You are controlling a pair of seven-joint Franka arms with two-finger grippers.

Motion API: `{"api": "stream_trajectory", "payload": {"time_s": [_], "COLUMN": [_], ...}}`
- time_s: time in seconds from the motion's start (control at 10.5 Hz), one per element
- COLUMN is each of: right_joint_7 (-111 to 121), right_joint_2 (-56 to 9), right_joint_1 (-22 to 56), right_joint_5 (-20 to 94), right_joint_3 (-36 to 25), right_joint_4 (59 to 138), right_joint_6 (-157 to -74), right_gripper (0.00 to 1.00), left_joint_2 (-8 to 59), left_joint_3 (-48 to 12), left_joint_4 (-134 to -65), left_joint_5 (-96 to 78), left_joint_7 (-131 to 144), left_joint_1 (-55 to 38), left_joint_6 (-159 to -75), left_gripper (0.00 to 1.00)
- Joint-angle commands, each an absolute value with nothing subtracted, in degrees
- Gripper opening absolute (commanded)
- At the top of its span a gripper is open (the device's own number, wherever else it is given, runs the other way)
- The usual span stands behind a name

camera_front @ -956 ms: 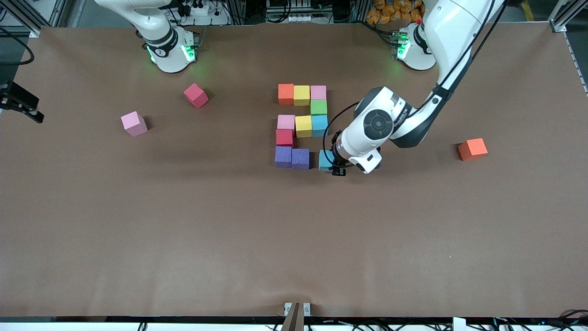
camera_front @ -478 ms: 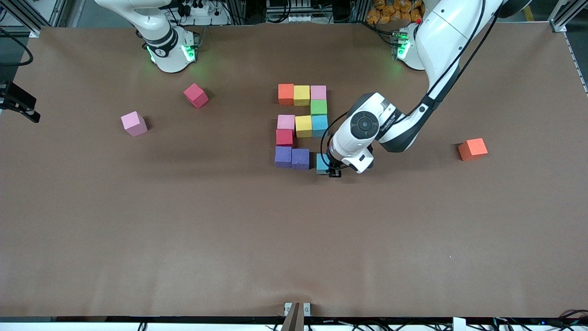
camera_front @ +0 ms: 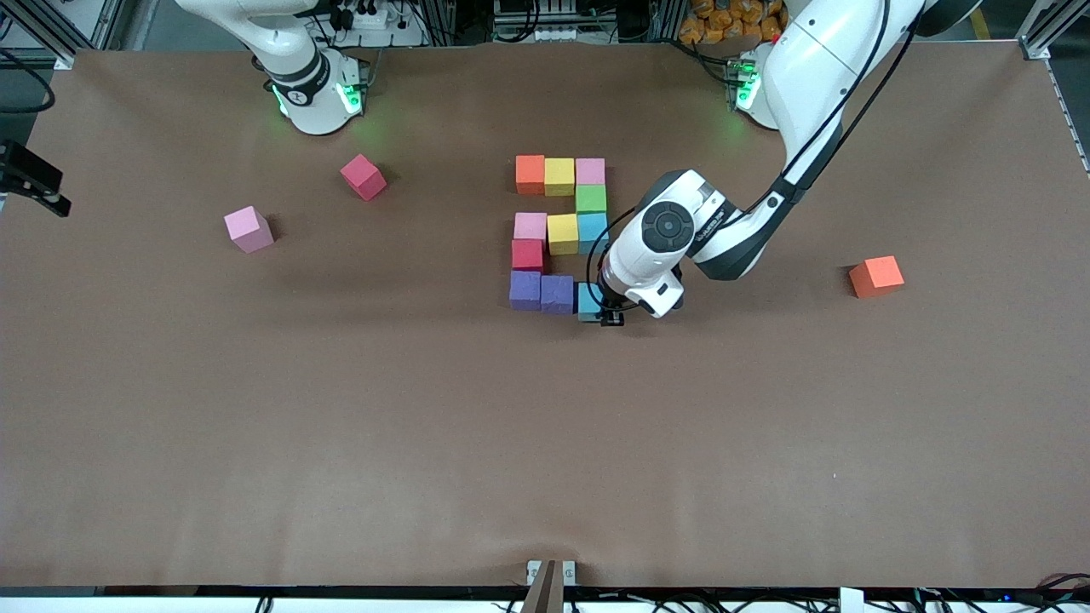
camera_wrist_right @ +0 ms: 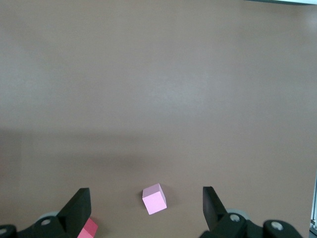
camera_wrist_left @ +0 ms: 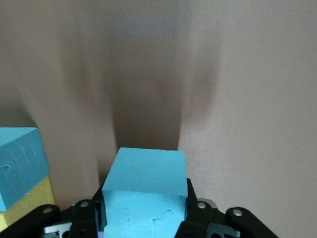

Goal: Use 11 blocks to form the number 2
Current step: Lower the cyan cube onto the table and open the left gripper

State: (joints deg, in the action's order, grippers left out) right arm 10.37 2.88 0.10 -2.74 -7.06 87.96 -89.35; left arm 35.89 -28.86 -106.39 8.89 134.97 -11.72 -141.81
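Observation:
The number 2 lies mid-table as coloured blocks: orange, yellow and pink in the row nearest the robots, then green, light blue, yellow, pink, red and two purple ones. My left gripper is shut on a light blue block, low at the table right beside the second purple block. Black fingers press its two sides. My right gripper waits open and high, at the left edge of the front view.
Loose blocks lie apart from the digit: a red one and a pink one toward the right arm's end, and an orange one toward the left arm's end. The brown table stretches wide nearer the front camera.
My left gripper has carried the light blue block toward the purple blocks, closing the gap beside them. The right arm has moved only a little.

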Motion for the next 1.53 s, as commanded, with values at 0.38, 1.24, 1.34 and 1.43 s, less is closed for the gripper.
{"api": "stream_trajectory", "payload": {"time_s": [0.38,1.24,1.34,1.43], "right_joint_7": [10.72,11.47,7.95,7.74], "right_joint_2": [2.73,2.64,2.72,2.72], "right_joint_1": [-3.61,-5.45,-5.45,-5.19], "right_joint_5": [-1.67,1.82,2.8,2.81], "right_joint_3": [-5.01,-5.01,-5.01,-4.84], "right_joint_4": [86.84,86.75,86.75,86.84], "right_joint_6": [-88.77,-90.35,-90.0,-89.91], "right_gripper": [1.0,1.0,1.0,1.0], "left_joint_2": [37.18,37.62,37.62,37.53], "left_joint_3": [-28.56,-28.56,-28.56,-28.56], "left_joint_4": [-106.52,-106.79,-107.31,-107.58], "left_joint_5": [11.07,13.43,15.36,16.25], "left_joint_7": [137.55,137.55,137.55,137.55], "left_joint_1": [-13.01,-13.54,-13.54,-13.36], "left_joint_6": [-142.91,-143.0,-143.0,-143.0], "left_gripper": [0.59,1.0,1.0,1.0]}}
